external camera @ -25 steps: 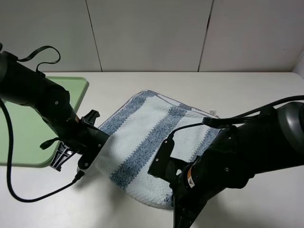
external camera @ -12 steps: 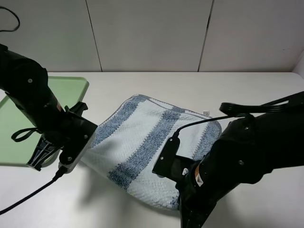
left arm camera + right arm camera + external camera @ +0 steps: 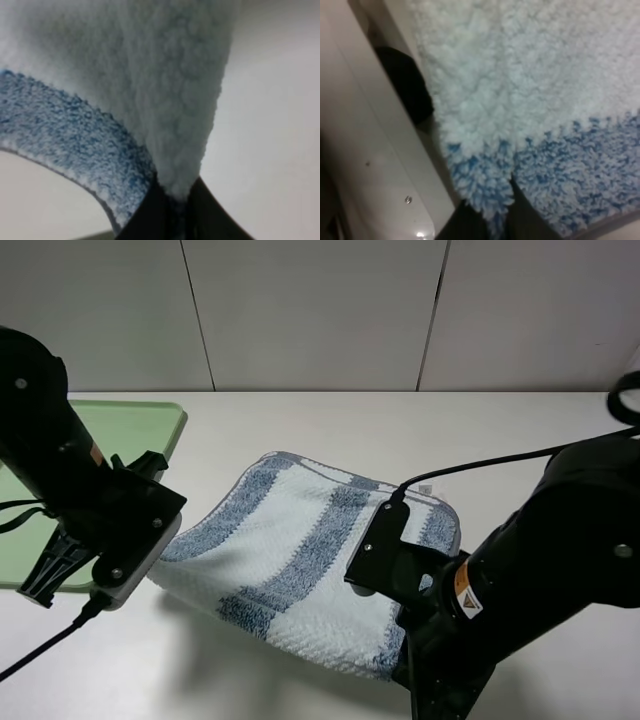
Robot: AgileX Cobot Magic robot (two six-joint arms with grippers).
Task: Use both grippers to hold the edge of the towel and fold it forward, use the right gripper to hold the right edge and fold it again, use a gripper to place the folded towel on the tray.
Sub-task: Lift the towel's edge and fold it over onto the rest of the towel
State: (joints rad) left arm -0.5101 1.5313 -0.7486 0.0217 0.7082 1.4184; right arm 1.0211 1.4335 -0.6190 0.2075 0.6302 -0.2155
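The blue and white striped towel (image 3: 310, 540) is lifted off the white table along its near side and sags between the two arms; its far side rests on the table. My left gripper (image 3: 152, 565) is shut on the towel's near left edge; in the left wrist view (image 3: 172, 200) the black fingers (image 3: 150, 212) pinch the cloth (image 3: 165, 90). My right gripper (image 3: 400, 655) is shut on the near right edge; in the right wrist view (image 3: 492, 215) the fingers (image 3: 470, 220) clamp a blue stripe (image 3: 555, 165). The light-green tray (image 3: 150, 425) lies at the far left, partly hidden by the left arm.
The towel's small white tag (image 3: 425, 489) sticks up at its far right corner. Black cables run from both arms, one across the table at the front left (image 3: 40, 645). A pale panelled wall (image 3: 320, 310) stands behind the table.
Both grippers have risen and moved apart, lifting the towel's near edge higher; the far edge has slid a little toward the near side.
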